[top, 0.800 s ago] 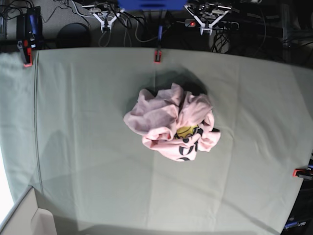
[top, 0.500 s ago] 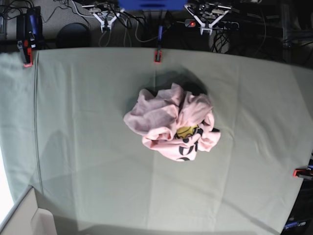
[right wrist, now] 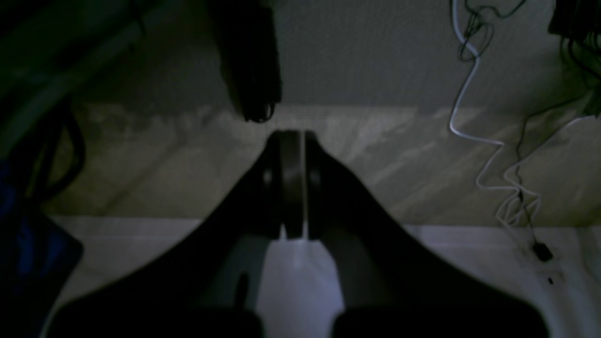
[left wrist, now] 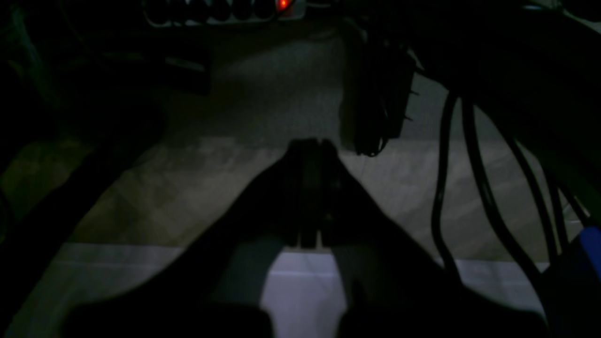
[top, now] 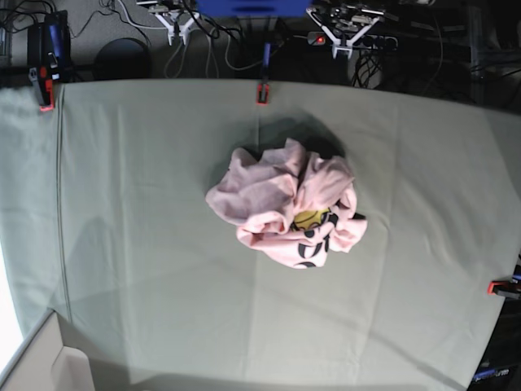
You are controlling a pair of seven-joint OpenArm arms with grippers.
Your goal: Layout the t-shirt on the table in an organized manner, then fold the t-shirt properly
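one crumpled t-shirt [top: 286, 205] is seen bunched near the middle of the desk [top: 146, 204], slightly toward the far edge, with black lettering and a small yellow graphic showing on its near side. no part of it is laid flat. the desk is covered in pale grey-green cloth, and red clamps [top: 262, 93] are fixed at its far edge, its far left corner and its right edge. both arms are parked beyond the far edge, well apart from the t-shirt. the left gripper [left wrist: 311, 150] is seen with its jaws pressed together and nothing between them. the right gripper [right wrist: 291, 141] is likewise closed and empty, above a dim floor with cables [right wrist: 488, 141].
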